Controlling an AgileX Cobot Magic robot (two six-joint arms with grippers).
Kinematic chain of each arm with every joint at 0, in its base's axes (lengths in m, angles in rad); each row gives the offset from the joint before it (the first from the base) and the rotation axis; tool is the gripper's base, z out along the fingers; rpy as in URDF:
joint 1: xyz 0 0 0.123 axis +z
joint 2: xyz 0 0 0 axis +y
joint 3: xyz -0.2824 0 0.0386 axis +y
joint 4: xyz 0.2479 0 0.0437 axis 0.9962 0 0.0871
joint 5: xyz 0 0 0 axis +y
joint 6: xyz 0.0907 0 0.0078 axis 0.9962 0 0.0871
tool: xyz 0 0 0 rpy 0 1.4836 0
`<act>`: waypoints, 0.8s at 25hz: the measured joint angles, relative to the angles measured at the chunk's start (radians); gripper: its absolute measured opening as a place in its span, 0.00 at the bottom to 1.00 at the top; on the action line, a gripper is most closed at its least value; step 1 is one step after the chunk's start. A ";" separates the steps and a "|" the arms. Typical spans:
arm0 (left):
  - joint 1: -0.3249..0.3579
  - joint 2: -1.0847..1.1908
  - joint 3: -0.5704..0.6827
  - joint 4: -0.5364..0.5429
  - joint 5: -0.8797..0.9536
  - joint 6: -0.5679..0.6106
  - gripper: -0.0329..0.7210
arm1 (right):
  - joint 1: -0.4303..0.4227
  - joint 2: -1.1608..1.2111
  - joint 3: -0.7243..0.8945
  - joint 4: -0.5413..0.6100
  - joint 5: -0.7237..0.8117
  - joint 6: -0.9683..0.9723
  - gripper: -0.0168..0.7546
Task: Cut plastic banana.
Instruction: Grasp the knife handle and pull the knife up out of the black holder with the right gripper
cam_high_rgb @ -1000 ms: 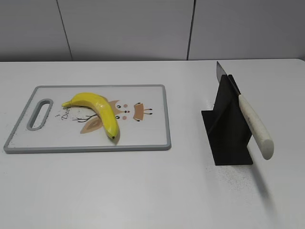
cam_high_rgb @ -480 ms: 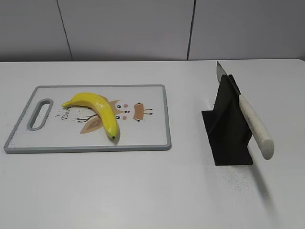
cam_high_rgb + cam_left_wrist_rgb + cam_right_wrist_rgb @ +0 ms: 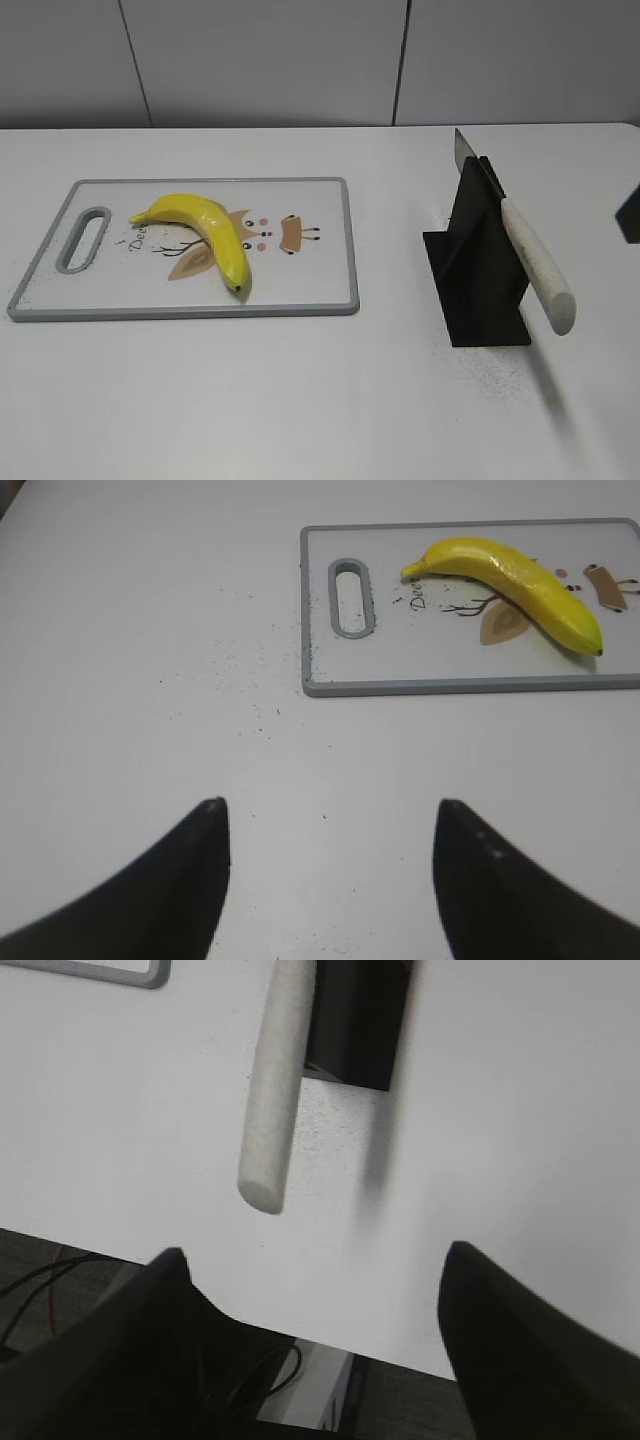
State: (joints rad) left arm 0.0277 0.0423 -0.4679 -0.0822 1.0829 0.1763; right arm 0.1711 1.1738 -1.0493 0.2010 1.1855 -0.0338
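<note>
The plastic banana point(image 3: 200, 232) is glossy yellow and lies on a white cutting board point(image 3: 300, 290) with a grey rim at the left of the table. It also shows in the left wrist view point(image 3: 515, 575) on the board point(image 3: 450, 685). A knife with a white handle point(image 3: 535, 265) rests in a black stand point(image 3: 478, 270) at the right. The handle point(image 3: 275, 1090) and stand point(image 3: 358, 1020) show in the right wrist view. My left gripper point(image 3: 328, 810) is open and empty over bare table, near of the board. My right gripper point(image 3: 315, 1255) is open and empty above the table's front edge.
A dark part of the right arm point(image 3: 629, 213) shows at the right edge of the exterior view. Cables point(image 3: 250, 1385) hang below the table edge. Dark specks lie on the white table point(image 3: 240, 680) left of the board.
A dark part of the right arm has come into the exterior view at the right edge. Banana, board and knife have not moved.
</note>
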 joint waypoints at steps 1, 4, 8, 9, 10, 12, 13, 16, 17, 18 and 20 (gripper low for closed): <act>0.000 0.000 0.000 0.000 0.000 0.000 0.87 | 0.000 0.038 -0.015 0.021 -0.001 0.000 0.77; 0.000 0.000 0.000 0.000 0.000 0.000 0.86 | 0.024 0.167 -0.055 0.046 -0.004 0.000 0.77; 0.000 0.000 0.000 0.000 0.000 0.000 0.86 | 0.119 0.300 -0.096 -0.005 -0.045 0.019 0.77; 0.000 0.000 0.000 0.000 0.000 0.000 0.86 | 0.146 0.329 -0.104 -0.026 -0.064 0.041 0.77; 0.000 0.000 0.000 0.000 0.000 0.000 0.86 | 0.165 0.355 -0.109 -0.055 -0.078 0.075 0.77; 0.000 0.000 0.000 -0.001 0.000 0.000 0.85 | 0.183 0.395 -0.113 -0.104 -0.086 0.143 0.77; 0.000 0.000 0.000 -0.001 0.000 0.000 0.85 | 0.185 0.414 -0.113 -0.114 -0.087 0.159 0.77; 0.000 0.000 0.000 -0.001 0.000 0.000 0.84 | 0.186 0.458 -0.114 -0.125 -0.088 0.182 0.76; 0.000 0.000 0.000 -0.001 0.000 0.000 0.84 | 0.186 0.470 -0.114 -0.119 -0.088 0.186 0.75; 0.000 0.000 0.000 -0.001 0.000 0.000 0.83 | 0.186 0.481 -0.114 -0.117 -0.088 0.187 0.74; 0.000 0.000 0.000 -0.001 0.000 0.000 0.83 | 0.186 0.511 -0.115 -0.105 -0.063 0.189 0.68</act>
State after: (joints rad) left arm 0.0277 0.0423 -0.4679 -0.0830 1.0829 0.1763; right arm 0.3575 1.6848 -1.1645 0.0965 1.1221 0.1552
